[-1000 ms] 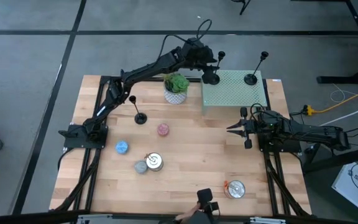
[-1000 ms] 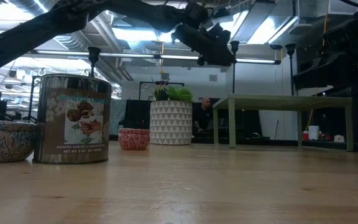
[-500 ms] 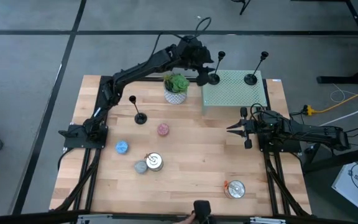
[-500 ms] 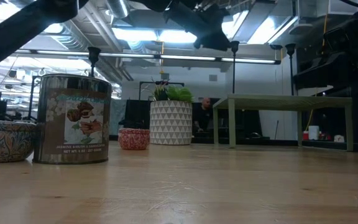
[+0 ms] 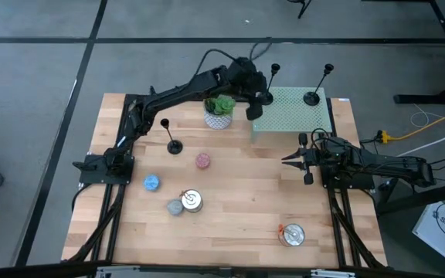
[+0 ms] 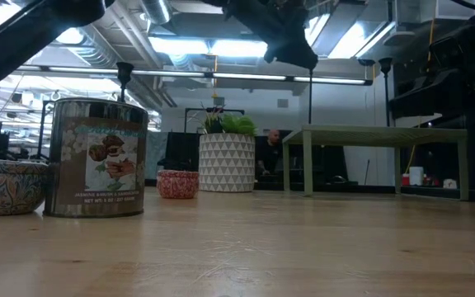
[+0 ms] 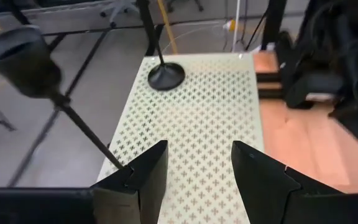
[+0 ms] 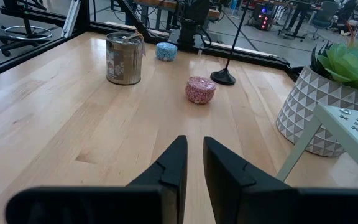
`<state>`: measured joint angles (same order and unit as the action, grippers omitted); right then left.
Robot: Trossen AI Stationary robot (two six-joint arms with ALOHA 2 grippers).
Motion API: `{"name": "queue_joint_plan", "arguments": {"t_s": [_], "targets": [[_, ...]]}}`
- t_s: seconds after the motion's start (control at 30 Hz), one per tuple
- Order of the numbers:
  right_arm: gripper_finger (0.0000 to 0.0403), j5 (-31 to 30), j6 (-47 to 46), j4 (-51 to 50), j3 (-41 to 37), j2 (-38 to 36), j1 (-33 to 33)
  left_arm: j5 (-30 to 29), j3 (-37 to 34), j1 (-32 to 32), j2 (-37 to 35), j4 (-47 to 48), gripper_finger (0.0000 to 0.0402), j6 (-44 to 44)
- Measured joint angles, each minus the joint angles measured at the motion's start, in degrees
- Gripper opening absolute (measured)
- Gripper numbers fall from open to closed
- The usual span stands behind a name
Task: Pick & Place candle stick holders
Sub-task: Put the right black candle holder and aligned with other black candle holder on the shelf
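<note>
The bench (image 5: 238, 201) is showing a pale, light-wood plank grain, framed in black. A raised platform (image 5: 296, 116) is showing pale green, dotted all over with small dark cross-shaped cutouts. The three candle stick holders (image 5: 174, 145) (image 5: 312, 97) (image 5: 265, 96) are showing plain black. A planter (image 5: 219, 117) is wearing a white and grey triangle pattern under bright green leaves. One small candle (image 5: 202, 161) is showing speckled pink, another (image 5: 151, 183) blue, a third (image 5: 175, 207) grey. A tin (image 6: 96, 158) is showing silver with a brown picture label, and a second tin (image 5: 292, 234) is showing silver with an orange mark. Both arms are showing dark black, as are the left gripper (image 7: 194, 171) and the right gripper (image 8: 192, 163).
</note>
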<state>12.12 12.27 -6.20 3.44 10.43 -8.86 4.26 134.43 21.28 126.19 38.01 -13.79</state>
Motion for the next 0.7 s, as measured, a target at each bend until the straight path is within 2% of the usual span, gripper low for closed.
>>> {"name": "queue_joint_plan", "arguments": {"t_s": [0.17, 0.4, 0.7], "targets": [[0.0055, 0.02, 0.00, 0.00, 0.00, -0.01, 0.00, -8.57, -0.01, -4.56, -0.18, 4.75, 0.0173, -4.13], [0.0055, 0.01, 0.00, 0.00, 0.00, 0.00, 0.00, -8.24, -0.32, -8.68, -0.48, 8.61, 0.0173, -2.83], [0.0054, 0.00, 0.00, 0.00, 0.00, 0.01, -0.02, -9.71, -14.48, -11.70, -2.05, -4.26, 0.0160, 0.41]]}}
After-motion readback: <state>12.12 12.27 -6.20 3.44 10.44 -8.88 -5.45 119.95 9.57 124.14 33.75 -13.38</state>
